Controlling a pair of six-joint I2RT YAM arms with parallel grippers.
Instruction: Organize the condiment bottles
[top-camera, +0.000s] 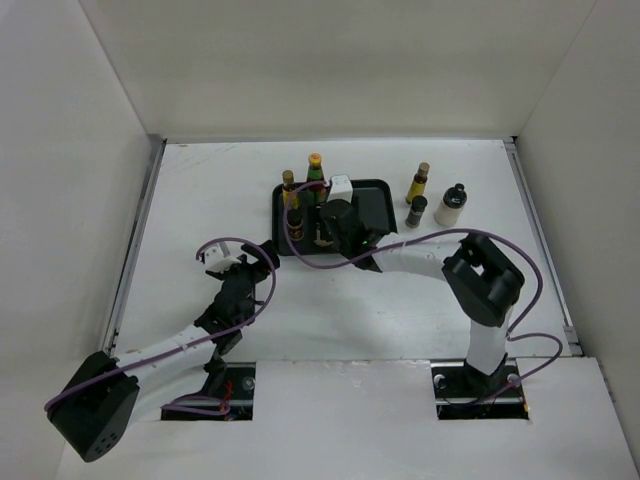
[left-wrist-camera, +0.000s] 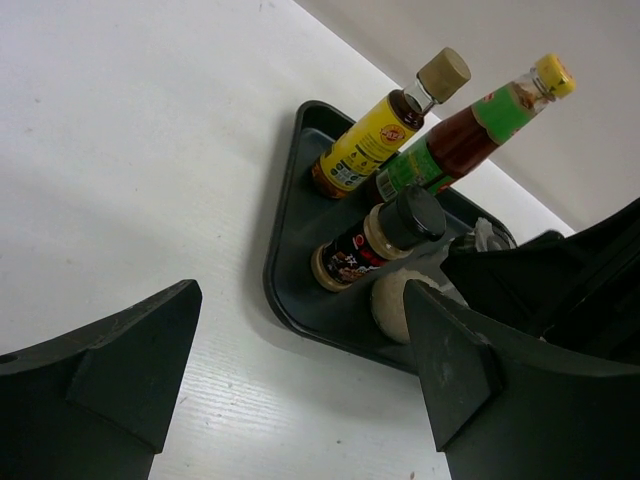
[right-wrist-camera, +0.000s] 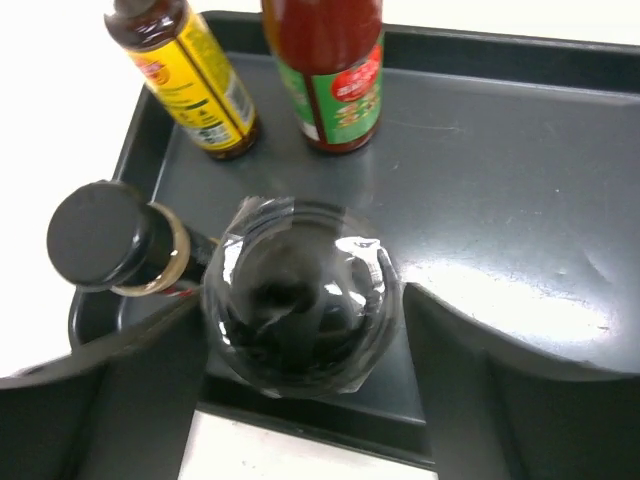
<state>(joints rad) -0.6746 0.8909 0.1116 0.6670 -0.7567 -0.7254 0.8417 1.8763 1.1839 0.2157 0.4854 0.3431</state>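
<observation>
black-capped jar between my right pincer tips — can't tell if it's gripped | glossy top, likely slick — I'd grab lower

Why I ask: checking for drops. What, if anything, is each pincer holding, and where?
Left pincer: nothing. Right pincer straddles the black-lidded jar at its lid; grip cannot be told.

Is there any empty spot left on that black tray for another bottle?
Yes: the right half of the tray, right of the red-label bottle and the black-lidded jar, is bare. Its left side is crowded with bottles, the right claw around the jar.
</observation>
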